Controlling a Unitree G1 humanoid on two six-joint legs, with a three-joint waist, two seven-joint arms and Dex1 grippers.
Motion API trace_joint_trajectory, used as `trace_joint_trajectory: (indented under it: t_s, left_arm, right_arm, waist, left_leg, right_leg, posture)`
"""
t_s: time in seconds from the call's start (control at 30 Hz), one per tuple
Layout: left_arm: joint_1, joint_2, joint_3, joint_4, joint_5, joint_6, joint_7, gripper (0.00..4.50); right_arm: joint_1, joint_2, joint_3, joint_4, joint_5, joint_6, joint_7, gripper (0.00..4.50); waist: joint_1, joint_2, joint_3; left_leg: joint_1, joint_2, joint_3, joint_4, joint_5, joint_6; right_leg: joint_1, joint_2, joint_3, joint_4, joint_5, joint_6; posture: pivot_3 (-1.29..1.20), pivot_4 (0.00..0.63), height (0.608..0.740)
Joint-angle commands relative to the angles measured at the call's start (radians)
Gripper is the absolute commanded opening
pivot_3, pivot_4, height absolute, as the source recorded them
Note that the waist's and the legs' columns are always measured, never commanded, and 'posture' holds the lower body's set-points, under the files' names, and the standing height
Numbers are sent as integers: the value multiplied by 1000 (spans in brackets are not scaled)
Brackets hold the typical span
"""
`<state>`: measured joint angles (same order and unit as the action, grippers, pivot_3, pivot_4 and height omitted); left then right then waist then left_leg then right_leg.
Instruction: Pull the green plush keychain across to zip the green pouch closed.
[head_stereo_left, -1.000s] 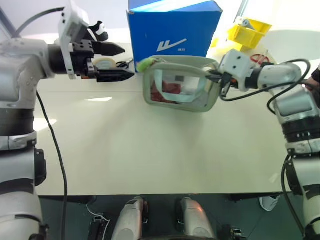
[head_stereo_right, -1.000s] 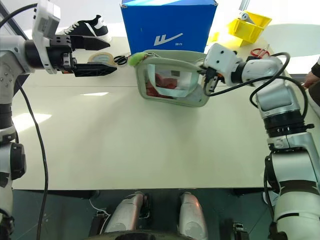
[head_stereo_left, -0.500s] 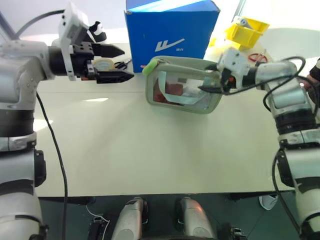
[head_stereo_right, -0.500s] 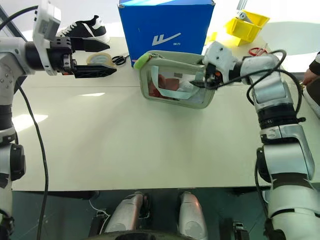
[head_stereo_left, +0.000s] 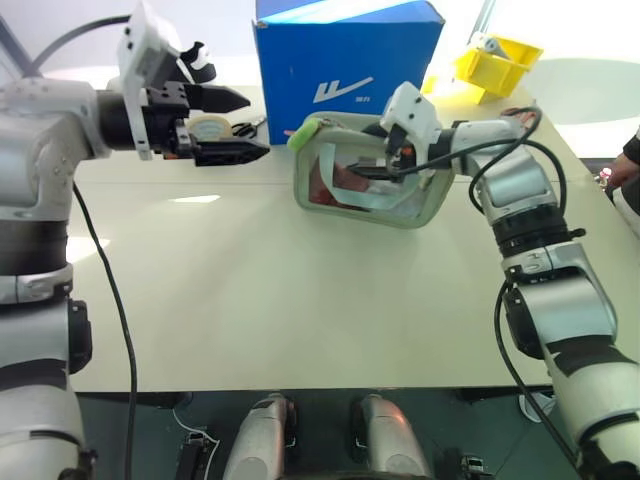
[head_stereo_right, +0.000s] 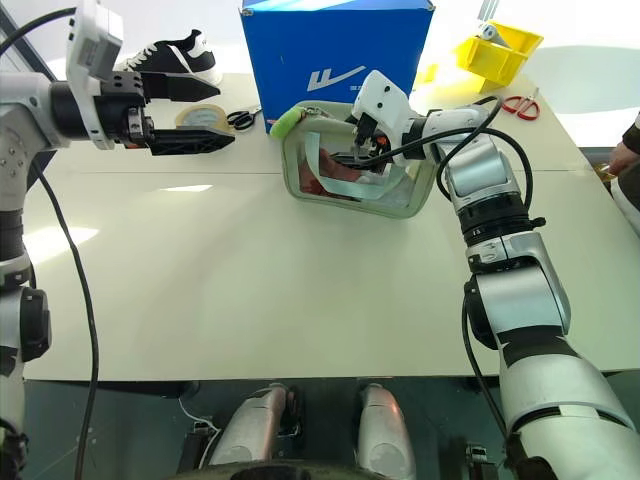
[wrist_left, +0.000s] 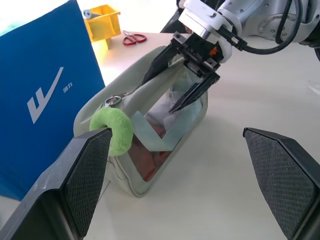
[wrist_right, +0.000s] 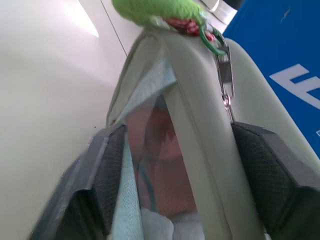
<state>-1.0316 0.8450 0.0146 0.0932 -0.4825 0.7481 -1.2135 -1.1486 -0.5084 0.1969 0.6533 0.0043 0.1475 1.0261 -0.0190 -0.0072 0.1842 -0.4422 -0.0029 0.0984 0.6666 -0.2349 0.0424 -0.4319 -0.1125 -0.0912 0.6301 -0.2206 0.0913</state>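
Blue box (head_stereo_left: 345, 60): white logo, lettering unreadable.

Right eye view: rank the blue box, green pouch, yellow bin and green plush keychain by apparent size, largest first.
1. blue box
2. green pouch, nearer the camera, yet it looks smaller than the box
3. yellow bin, farther back, so its true size is unsure
4. green plush keychain
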Motion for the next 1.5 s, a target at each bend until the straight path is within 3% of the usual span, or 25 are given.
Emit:
trace_joint_trajectory:
  t_s: [0.03,0.1,0.13,0.3,0.6,0.87,1.23,1.5]
  left_arm:
    - [-2,23,32,-40,-13,10,15,4500]
    - [-1,23,33,-44,-15,13,20,4500]
    - [-1,24,34,-45,-15,14,23,4500]
    - [-6,33,43,-31,-16,13,35,4500]
    - [16,87,76,-29,-23,26,52,4500]
    - [57,103,110,-76,-44,55,79,4500]
    - [60,102,105,-81,-59,60,93,4500]
    - [53,109,68,-63,-40,30,56,4500]
  right_arm:
    - [-30,0,-3,-8,-11,-41,13,1342]
    - [-31,5,0,-2,-22,-62,9,236]
    - [-32,8,6,5,-36,-88,0,50]
    - [-35,64,17,60,-84,-273,-79,50]
    - [-26,197,-5,42,-38,-356,-85,50]
    - [15,223,23,-132,-35,-198,-48,50]
    - [56,133,70,-500,-86,194,-31,50]
    - [112,143,98,-527,-81,242,-46,50]
  waist:
    - [-2,0,0]
    - [-2,0,0]
    - [-2,0,0]
    - [-6,0,0]
    - [-26,0,0]
    - [-22,0,0]
    - [-17,0,0]
    - [-20,0,0]
  left_leg:
    - [0,0,0,0,0,0]
    - [0,0,0,0,0,0]
    - [0,0,0,0,0,0]
    - [1,0,0,0,0,-1]
    - [1,2,0,-1,1,-2]
    - [1,2,0,0,1,-2]
    - [1,1,0,0,1,-2]
    - [1,1,0,0,1,-2]
  right_leg:
    - [0,0,0,0,0,0]
    - [0,0,0,0,0,0]
    - [0,0,0,0,0,0]
    - [0,0,0,1,0,0]
    - [-1,3,1,1,0,0]
    - [0,2,2,1,0,0]
    - [-1,2,2,1,0,0]
    - [-1,2,1,1,0,0]
  posture:
    - [0,150,740]
    - [0,150,740]
    - [0,150,740]
    - [0,150,740]
    - [0,150,740]
    - [0,150,740]
    - [0,150,740]
    - [0,150,740]
